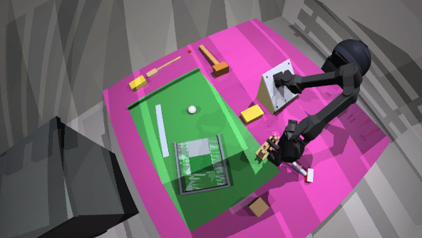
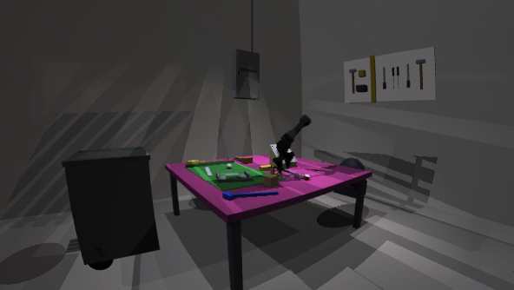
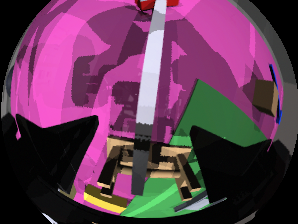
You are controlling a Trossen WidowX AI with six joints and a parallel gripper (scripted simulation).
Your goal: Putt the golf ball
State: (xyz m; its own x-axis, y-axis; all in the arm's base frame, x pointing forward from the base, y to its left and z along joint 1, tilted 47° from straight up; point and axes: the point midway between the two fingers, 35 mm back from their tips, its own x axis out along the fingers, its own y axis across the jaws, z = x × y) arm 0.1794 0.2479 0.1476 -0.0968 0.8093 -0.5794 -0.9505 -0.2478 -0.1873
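Note:
The putter (image 1: 301,169) (image 2: 297,174) (image 3: 149,80) has a red and white head and a pale shaft. Its dark grip end rests across a tan wooden stand (image 1: 262,152) (image 3: 172,151). My gripper (image 1: 274,151) (image 3: 145,126) is open and empty above the stand. In the wrist view its fingers stand either side of the shaft; their exact height above it is unclear. The white golf ball (image 1: 192,110) (image 2: 229,166) sits on the green mat (image 1: 178,92). The ramp has a pale panel (image 1: 199,147), grey side walls (image 1: 224,164) and a green surface (image 1: 201,164) between them.
A yellow block (image 1: 251,113) and a white slanted board (image 1: 269,80) stand beyond the gripper. A tan cube (image 1: 259,207) (image 3: 265,96) is near the mat corner. A blue stick (image 2: 252,194) lies at the front. A mallet (image 1: 220,68) and a white strip (image 1: 162,131) lie farther off.

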